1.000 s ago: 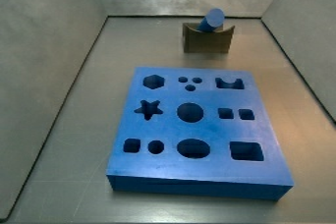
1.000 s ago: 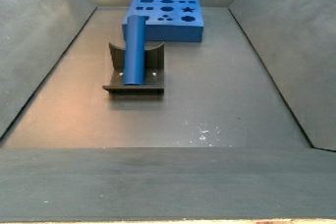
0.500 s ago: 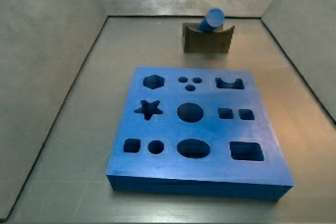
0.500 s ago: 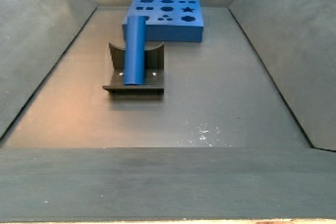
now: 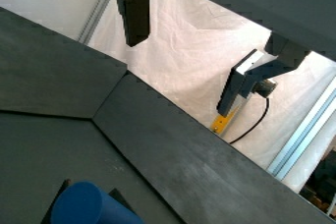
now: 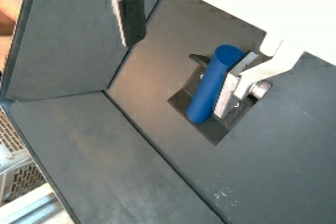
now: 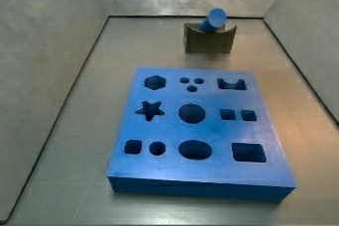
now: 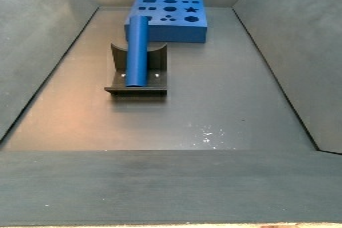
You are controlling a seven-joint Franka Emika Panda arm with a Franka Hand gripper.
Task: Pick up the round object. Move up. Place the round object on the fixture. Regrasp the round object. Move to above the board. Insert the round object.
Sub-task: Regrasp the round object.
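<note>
Blue round object (image 8: 136, 54) unchanged over the last second, lying in the fixture (image 7: 208, 40) notch, board (image 7: 197, 126) beyond. My pincer (image 6: 195, 39) hangs high above, spread wide, holding nothing. Regrasp is next, I judge.

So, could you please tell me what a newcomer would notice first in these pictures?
First the board, a big blue slab full of cut-out shapes, lying in the middle of the grey floor. Next the round object, a blue peg lying in the notch of the fixture beyond the board's far end. The claw is open with nothing between its fingers, above the peg in a wrist view, and touches nothing.
</note>
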